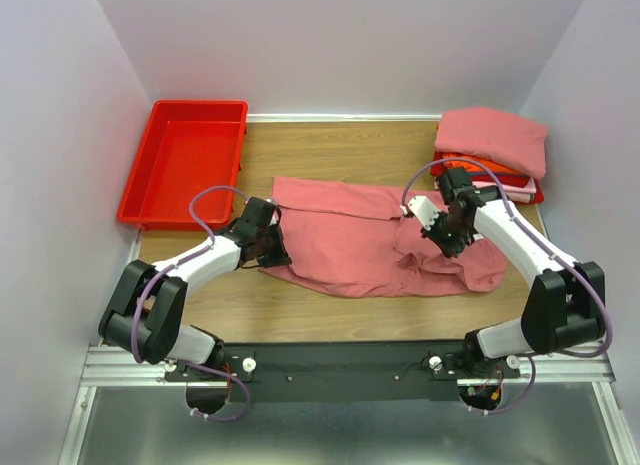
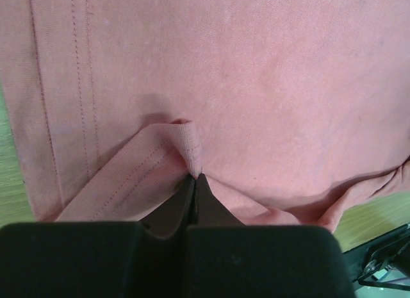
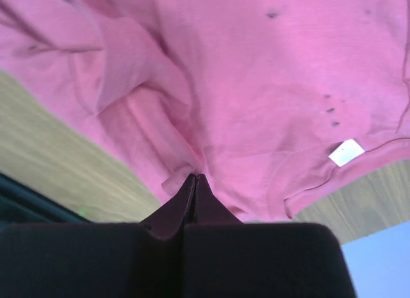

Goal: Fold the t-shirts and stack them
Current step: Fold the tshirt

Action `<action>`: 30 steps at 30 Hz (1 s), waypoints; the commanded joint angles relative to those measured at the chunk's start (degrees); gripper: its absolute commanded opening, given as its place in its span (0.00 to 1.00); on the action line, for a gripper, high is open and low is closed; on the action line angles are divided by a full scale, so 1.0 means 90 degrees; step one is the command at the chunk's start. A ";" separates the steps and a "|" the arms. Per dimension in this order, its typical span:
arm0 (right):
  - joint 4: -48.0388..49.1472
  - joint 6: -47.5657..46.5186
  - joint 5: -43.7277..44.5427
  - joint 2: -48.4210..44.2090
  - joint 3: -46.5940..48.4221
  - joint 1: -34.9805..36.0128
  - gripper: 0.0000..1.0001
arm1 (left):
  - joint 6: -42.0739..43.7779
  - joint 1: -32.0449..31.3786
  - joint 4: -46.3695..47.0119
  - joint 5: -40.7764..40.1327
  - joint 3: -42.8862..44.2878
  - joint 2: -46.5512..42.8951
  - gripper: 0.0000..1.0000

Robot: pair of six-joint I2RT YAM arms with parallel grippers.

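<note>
Salmon-pink soft cloth t-shirt (image 1: 350, 240) lies spread between my two grippers. My left gripper (image 2: 194, 178) is clamped on a fold of its stitched hem. My right gripper (image 3: 195, 178) pinches bunched cloth by the collar, with the small white neck tag (image 3: 346, 152) off to its right.

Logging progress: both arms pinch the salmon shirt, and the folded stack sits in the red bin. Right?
Not quite. The folded stack sits on the table, back right, not in the red bin; the top external view shows it.
</note>
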 commanded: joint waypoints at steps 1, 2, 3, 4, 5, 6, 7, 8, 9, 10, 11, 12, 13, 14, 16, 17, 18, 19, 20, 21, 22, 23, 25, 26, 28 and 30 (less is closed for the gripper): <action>0.0447 0.0035 0.0513 0.0319 0.0110 -0.0112 0.01 | 0.0074 0.0050 0.0163 0.0168 -0.0093 0.0097 0.00; 0.0555 0.0103 0.0533 0.0426 0.0110 -0.0132 0.08 | 0.0074 0.0050 0.0173 0.0168 -0.0083 0.0097 0.00; 0.0894 0.0345 0.0833 0.0475 0.0100 -0.0151 0.14 | 0.0074 0.0050 0.0173 0.0178 -0.0083 0.0107 0.00; 0.1052 0.0434 0.0942 0.0524 0.0071 -0.0161 0.21 | 0.0074 0.0050 0.0192 0.0178 -0.0093 0.0107 0.00; 0.1421 0.0522 0.1078 0.0544 0.0032 -0.0171 0.39 | 0.0084 0.0060 0.0183 0.0168 -0.0073 0.0126 0.00; 0.1608 0.0765 0.1408 0.0544 0.0012 -0.0171 0.40 | 0.0094 0.0060 0.0192 0.0187 -0.0073 0.0136 0.00; 0.1707 0.0816 0.1508 0.0525 0.0031 -0.0200 0.40 | 0.0094 0.0069 0.0183 0.0188 -0.0064 0.0146 0.00; 0.1766 0.0855 0.1577 0.0496 0.0070 -0.0220 0.41 | 0.0103 0.0069 0.0183 0.0178 -0.0073 0.0146 0.00; 0.1805 0.0894 0.1597 0.0447 0.0119 -0.0230 0.41 | 0.0104 0.0069 0.0192 0.0178 -0.0064 0.0136 0.00; 0.1825 0.0933 0.1491 0.0253 0.0226 -0.0278 0.40 | 0.0104 0.0079 0.0183 0.0188 -0.0073 0.0127 0.00; 0.1806 0.0914 0.1355 0.0135 0.0265 -0.0279 0.40 | 0.0113 0.0079 0.0183 0.0188 -0.0073 0.0127 0.00; 0.1632 0.0711 0.0831 -0.0001 0.0304 -0.0279 0.38 | 0.0113 0.0079 0.0192 0.0188 -0.0073 0.0117 0.00; 0.1408 0.0506 0.0401 -0.0293 0.0343 -0.0279 0.35 | 0.0123 0.0089 0.0192 0.0188 -0.0073 0.0117 0.00; 0.1067 0.0233 -0.0087 -0.0402 0.0402 -0.0279 0.33 | 0.0133 0.0089 0.0183 0.0188 -0.0083 0.0107 0.00; -0.0484 -0.1015 -0.1679 -0.0568 0.0529 -0.0278 0.33 | 0.0152 0.0099 0.0183 0.0168 -0.0093 0.0107 0.00; -0.0876 -0.1339 -0.2061 -0.0675 0.0491 -0.0269 0.32 | 0.0162 0.0099 0.0183 0.0168 -0.0102 0.0097 0.00; -0.1199 -0.1603 -0.2345 -0.0705 0.0442 -0.0269 0.31 | 0.0162 0.0099 0.0183 0.0168 -0.0103 0.0088 0.00; -0.1637 -0.1954 -0.2715 -0.0696 0.0345 -0.0278 0.30 | 0.0172 0.0099 0.0183 0.0158 -0.0112 0.0088 0.00; -0.1690 -0.1967 -0.2767 -0.0580 0.0025 -0.0230 0.30 | 0.0182 0.0099 0.0192 0.0178 -0.0122 0.0097 0.00; -0.1507 -0.1619 -0.2478 -0.0511 -0.0152 -0.0162 0.30 | 0.0182 0.0099 0.0192 0.0178 -0.0132 0.0117 0.00; -0.1379 -0.1441 -0.2272 -0.0414 -0.0348 -0.0084 0.30 | 0.0191 0.0108 0.0202 0.0188 -0.0122 0.0127 0.00; -0.1252 -0.1304 -0.2086 -0.0374 -0.0707 0.0052 0.31 | 0.0191 0.0109 0.0193 0.0188 -0.0122 0.0127 0.00; -0.0726 -0.0934 -0.1551 -0.0500 -0.1080 0.0199 0.37 | 0.0191 0.0109 0.0192 0.0188 -0.0142 0.0107 0.00; -0.0540 -0.0806 -0.1393 -0.0588 -0.1353 0.0345 0.45 | 0.0182 0.0109 0.0192 0.0168 -0.0161 0.0078 0.00; -0.0149 -0.0474 -0.0972 -0.0744 -0.1511 0.0492 0.53 | 0.0162 0.0109 0.0212 0.0158 -0.0190 0.0068 0.00; 0.0115 -0.0250 -0.0602 -0.0696 -0.1648 0.0629 0.54 | 0.0162 0.0109 0.0231 0.0178 -0.0210 0.0107 0.00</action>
